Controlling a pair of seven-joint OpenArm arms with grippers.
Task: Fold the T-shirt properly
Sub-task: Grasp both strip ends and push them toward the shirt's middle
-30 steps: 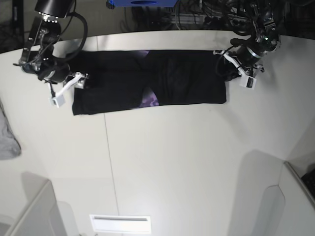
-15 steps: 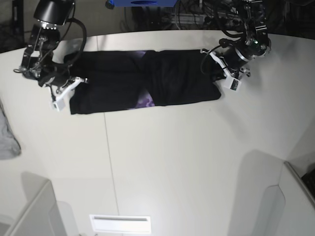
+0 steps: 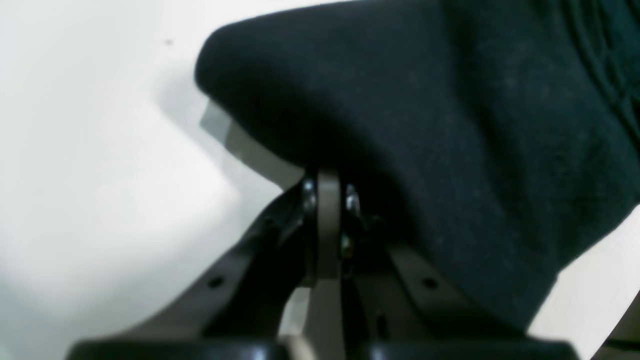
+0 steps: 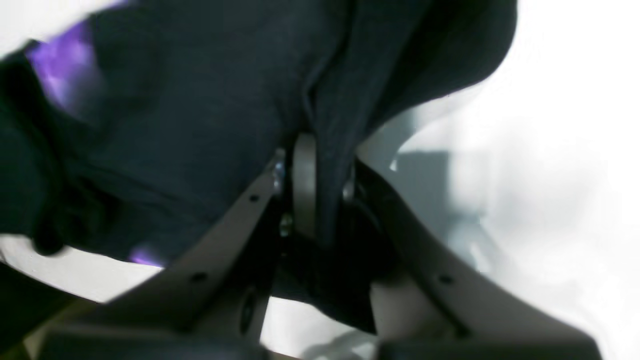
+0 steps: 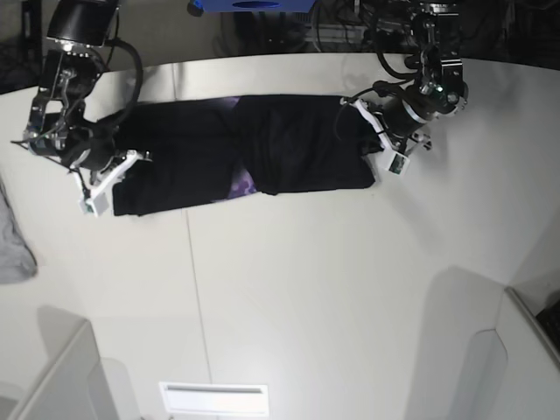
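A: From the left wrist view, what does the left tool have?

B: Its jaws are pressed together on an edge of the black T-shirt, and the cloth drapes up and away from the tips over the pale worktop.

A: And the right wrist view?

B: The right tool pinches a fold of the shirt between its jaws. The purple print shows off to one side (blurred, so I can't say more about it).

A: So how does it all lie in the base view?

B: The T-shirt is a long band across the far part of the worktop, long axis running side to side. The left tool grips one short end, the right tool the other; each arm is nearest its own end. I judge the next fold turns on bringing those ends toward each other along that axis. A light grey cloth lies well apart at the frame's edge.
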